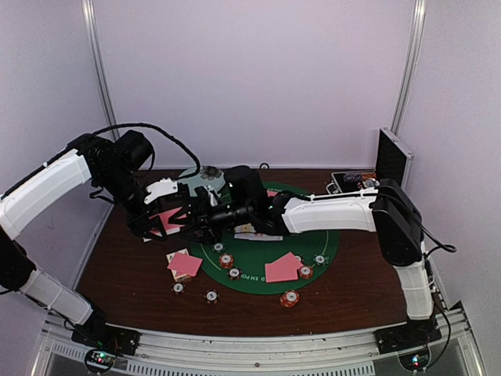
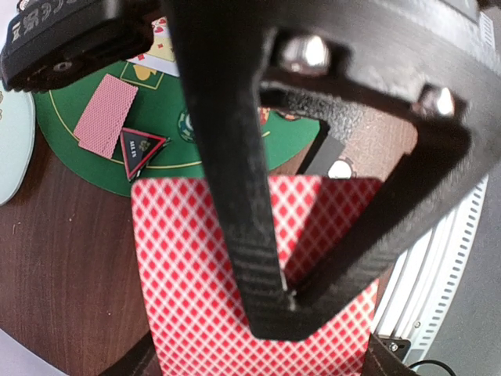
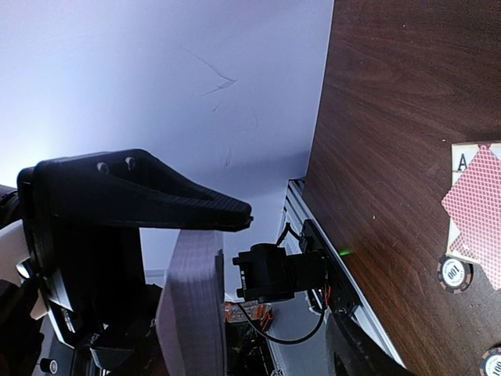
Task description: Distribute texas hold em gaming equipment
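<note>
The left tool (image 2: 274,313) is clenched on a deck of pink-backed cards (image 2: 196,258). One of its black fingers (image 2: 227,196) tapers to a point over the deck's back. In its own wrist view the deck lies back-up and broad above the worktop (image 2: 70,258). Its length appears to run along the fingers, though the bottom edge of that view cuts it off. The cards are squared (a shadow slants across the deck's back).

The right wrist view adds what that one cannot: the same deck seen edge-on (image 3: 192,305), a thin pale stack under a black finger (image 3: 156,196) of the left tool. The top view gives only a pink patch of it (image 1: 167,219) between two dark tools.

The right tool (image 1: 197,213) sits just beside the left one, tip to tip. No view shows whether it is released or closed.

Beyond the left tool's tips, its wrist view shows a red-black triangle marker (image 2: 141,150) touching the corner of a single pink card (image 2: 106,125) on the green mat (image 2: 160,106). A pale plate (image 2: 12,149) lies further off to the side.

The right wrist view and the top view show a pink card lying over a face-up card (image 3: 477,204) on the bare worktop, with a poker chip (image 3: 454,272) just beside them.

From above, more chips (image 1: 226,260) lie scattered on the near side of both tools, some on the mat and some off it.
</note>
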`<state>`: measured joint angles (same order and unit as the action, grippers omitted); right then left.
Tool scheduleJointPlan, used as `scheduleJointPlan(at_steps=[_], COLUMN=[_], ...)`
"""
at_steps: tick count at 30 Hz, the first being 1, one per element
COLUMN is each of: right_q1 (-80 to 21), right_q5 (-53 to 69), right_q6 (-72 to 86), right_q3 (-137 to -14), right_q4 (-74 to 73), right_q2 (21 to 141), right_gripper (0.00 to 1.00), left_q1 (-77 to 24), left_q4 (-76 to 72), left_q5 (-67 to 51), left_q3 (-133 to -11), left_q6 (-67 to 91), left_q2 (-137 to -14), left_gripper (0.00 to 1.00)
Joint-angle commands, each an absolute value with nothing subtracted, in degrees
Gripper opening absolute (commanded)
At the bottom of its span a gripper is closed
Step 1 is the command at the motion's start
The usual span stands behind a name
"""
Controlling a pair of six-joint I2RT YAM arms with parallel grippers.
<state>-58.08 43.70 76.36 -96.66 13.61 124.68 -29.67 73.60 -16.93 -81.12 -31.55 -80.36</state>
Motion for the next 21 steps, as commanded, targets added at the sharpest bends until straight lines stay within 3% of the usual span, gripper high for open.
scheduleJointPlan(at_steps=[1,13,21], right_q1=[-57.19,-56.71,-56.33], right_q5=[43.62,44.98,45.78], right_q6=[75.03,74.50,74.79], right_q3=[-94.90,-97.47,-98.10], right_q4=[9.04,8.23,7.71], right_q2=[122.61,119.81,119.25], right_gripper=[0.61,0.59,0.42], left_q1=[-29.44,-29.44,-29.44], left_q4=[72.51,72.48,72.51], left_q5=[-17.81,-17.65,-17.94], left_q3=[-82.44,-82.18,-82.18], left_q6=[-31.77,-31.90,-31.82], left_q2=[-79.28,-79.32,-79.23], left_gripper=[0.00,0.00,0.00])
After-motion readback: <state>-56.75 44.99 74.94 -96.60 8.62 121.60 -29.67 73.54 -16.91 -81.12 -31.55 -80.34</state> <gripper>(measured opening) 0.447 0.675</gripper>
